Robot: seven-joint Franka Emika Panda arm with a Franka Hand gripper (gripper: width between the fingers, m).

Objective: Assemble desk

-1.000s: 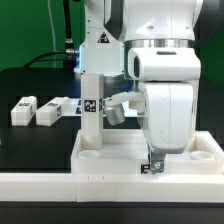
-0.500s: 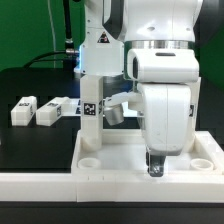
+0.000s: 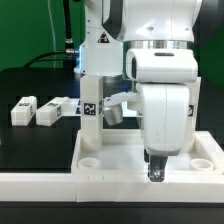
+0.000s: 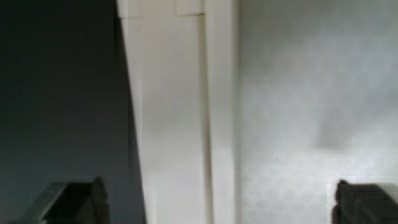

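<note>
1. In the exterior view, the arm's white housing point(image 3: 165, 100) hides the middle and back rim of the desk slab point(image 3: 110, 158), and the picture's top edge cuts the housing off.
2. The gripper point(image 3: 153, 173) shows there only as a small dark shape, too small to make out its jaws.
3. In the wrist view, the 2 fingers point(image 4: 71, 203) are cut off by the picture's edge.
4. The white strip point(image 4: 169, 110) between them is blurred, and which part it is cannot be told.
5. The upright leg point(image 3: 90, 115) covers neither lying leg point(image 3: 64, 103).
</note>
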